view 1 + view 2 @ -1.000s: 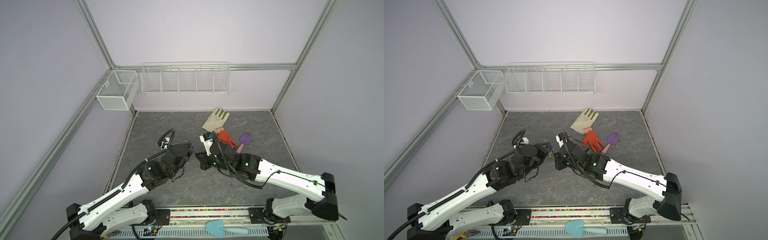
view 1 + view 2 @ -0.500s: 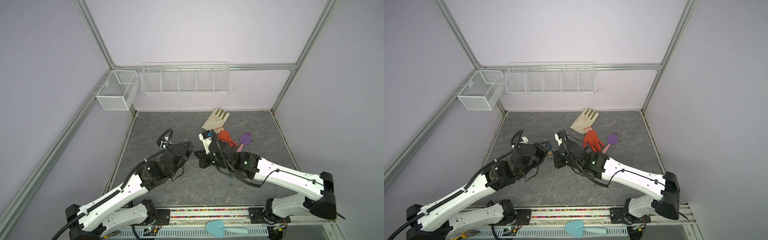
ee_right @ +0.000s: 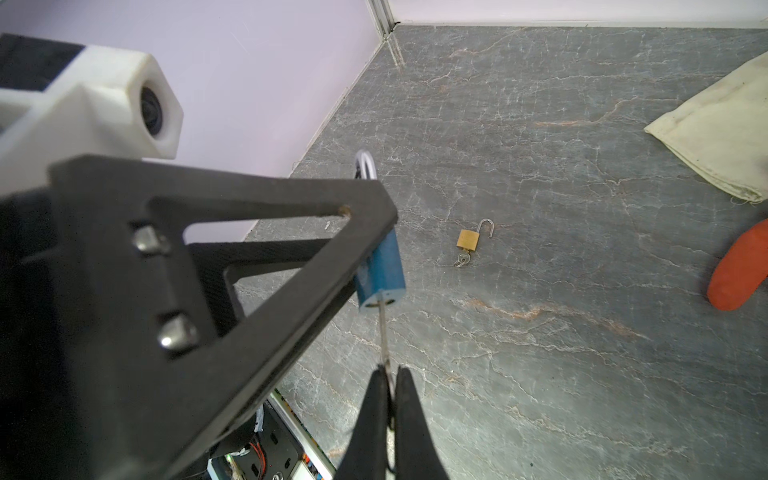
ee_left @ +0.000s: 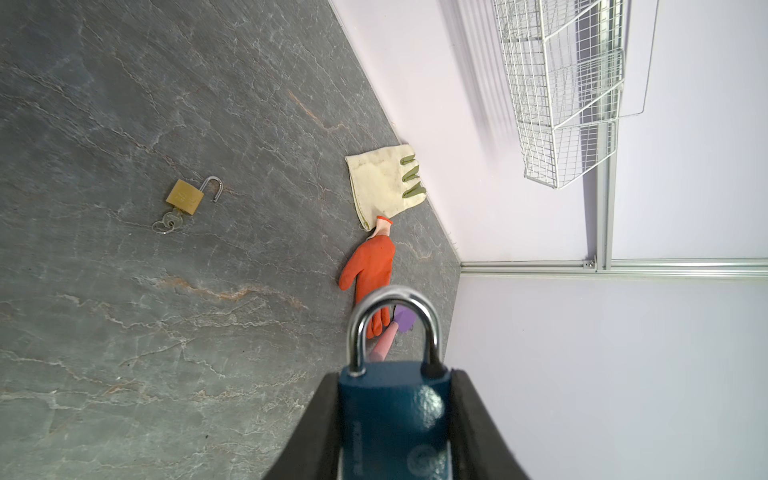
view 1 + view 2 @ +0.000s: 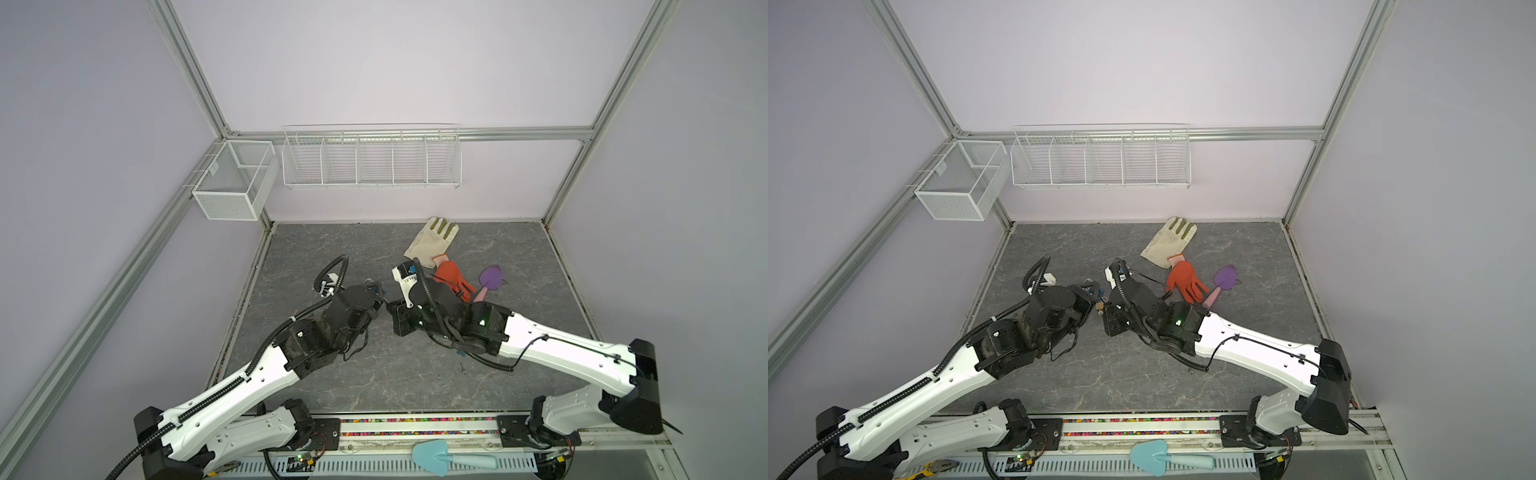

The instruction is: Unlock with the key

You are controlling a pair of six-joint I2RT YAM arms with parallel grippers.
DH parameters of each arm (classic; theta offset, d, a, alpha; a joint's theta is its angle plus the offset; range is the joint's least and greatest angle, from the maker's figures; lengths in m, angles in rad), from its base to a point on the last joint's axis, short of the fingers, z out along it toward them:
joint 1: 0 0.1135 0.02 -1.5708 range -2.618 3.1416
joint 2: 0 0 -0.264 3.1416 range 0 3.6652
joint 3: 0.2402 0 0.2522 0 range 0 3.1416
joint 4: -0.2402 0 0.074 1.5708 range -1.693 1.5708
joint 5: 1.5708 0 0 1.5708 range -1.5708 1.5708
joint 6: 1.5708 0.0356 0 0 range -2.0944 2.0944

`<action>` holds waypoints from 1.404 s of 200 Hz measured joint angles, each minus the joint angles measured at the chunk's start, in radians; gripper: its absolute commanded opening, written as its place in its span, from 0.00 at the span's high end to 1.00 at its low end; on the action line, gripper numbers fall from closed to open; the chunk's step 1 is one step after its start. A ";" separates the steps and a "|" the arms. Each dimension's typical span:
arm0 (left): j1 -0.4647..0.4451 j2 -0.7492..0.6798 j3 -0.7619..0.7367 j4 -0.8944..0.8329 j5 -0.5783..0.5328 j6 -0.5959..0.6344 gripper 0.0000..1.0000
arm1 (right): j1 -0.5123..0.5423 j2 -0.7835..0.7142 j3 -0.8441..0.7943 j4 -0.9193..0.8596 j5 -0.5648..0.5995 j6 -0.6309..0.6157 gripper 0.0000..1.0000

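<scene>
My left pincer (image 4: 392, 376) clamps the blue metal padlock (image 4: 390, 419), right pincer (image 3: 387, 376) pinches the thin silver key (image 3: 383, 332), seemingly in the keyhole just ahead, so I'd twist next.

Lab test cell, metal frame (image 5: 195, 79) enclosing plain lilac walls (image 5: 395, 62), wire baskets (image 5: 371, 166) hanging on it, two robot arms (image 5: 249, 378) sharing a tabletop (image 5: 519, 257).

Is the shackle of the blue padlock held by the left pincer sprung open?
No, in the left wrist view both legs of the shackle sit down in the body of the blue padlock.
</scene>
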 measured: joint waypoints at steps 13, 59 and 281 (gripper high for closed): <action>0.000 0.002 0.000 0.001 0.003 0.005 1.00 | -0.015 -0.005 0.000 0.000 -0.035 0.007 0.94; -0.013 0.002 0.000 0.024 0.061 0.042 1.00 | -0.058 -0.024 -0.011 0.020 -0.122 0.058 0.93; -0.011 -0.130 -0.084 0.192 0.099 0.124 1.00 | -0.085 -0.128 -0.145 0.264 -0.249 0.294 0.94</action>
